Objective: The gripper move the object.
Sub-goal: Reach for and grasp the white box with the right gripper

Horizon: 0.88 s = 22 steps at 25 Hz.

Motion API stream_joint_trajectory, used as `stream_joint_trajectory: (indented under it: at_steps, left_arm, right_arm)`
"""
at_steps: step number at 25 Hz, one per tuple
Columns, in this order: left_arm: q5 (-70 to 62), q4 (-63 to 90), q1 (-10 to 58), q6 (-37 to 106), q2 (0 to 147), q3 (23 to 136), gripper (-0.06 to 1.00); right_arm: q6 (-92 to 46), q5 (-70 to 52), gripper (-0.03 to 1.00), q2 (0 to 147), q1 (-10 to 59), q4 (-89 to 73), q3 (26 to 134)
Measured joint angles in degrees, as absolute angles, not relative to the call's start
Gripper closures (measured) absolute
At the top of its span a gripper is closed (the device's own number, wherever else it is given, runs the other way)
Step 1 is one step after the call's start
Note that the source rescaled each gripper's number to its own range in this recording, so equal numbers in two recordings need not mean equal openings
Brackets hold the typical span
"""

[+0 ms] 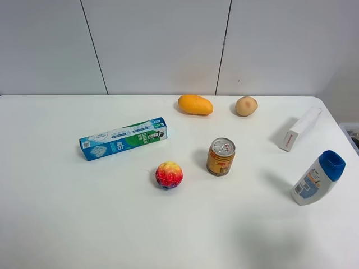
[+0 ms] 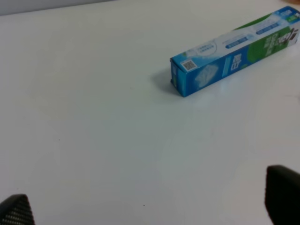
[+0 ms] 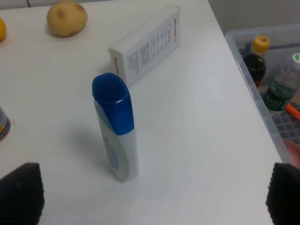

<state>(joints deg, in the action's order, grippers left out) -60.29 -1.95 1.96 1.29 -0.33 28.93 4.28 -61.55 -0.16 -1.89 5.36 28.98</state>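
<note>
Table carries everything; left gripper and right gripper gape wide, empty. Clear bin off its right edge holds 2 bottles. White box, red lettering unreadable, lies near that edge, beyond blue-capped bottle.

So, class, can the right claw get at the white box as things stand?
Probably, but not straight ahead: the bottle stands between the open claw and the box. Above and beside the bottle the way looks free.
</note>
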Motion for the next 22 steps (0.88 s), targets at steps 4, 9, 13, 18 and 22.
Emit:
stream_joint_trajectory:
  at_steps: [4, 9, 13, 18, 22]
  left_arm:
    - [-60.3, -1.9, 2.0, 1.3, -0.3, 28.9, -0.06]
    - [-60.3, -1.9, 2.0, 1.3, -0.3, 28.9, -0.06]
    - [-60.3, -1.9, 2.0, 1.3, -0.3, 28.9, -0.06]
    - [-60.3, -1.9, 2.0, 1.3, -0.3, 28.9, -0.06]
    - [-60.3, -1.9, 2.0, 1.3, -0.3, 28.9, -0.06]
  right_arm:
    - [4.3, -61.6, 0.03, -0.2, -1.9, 5.4, 29.0]
    - [4.3, -61.6, 0.03, -0.2, -1.9, 5.4, 29.0]
    - [4.3, -61.6, 0.03, -0.2, -1.9, 5.4, 29.0]
    - [4.3, -61.6, 0.03, -0.2, -1.9, 5.4, 29.0]
    - [4.3, -61.6, 0.03, -0.2, -1.9, 5.4, 29.0]
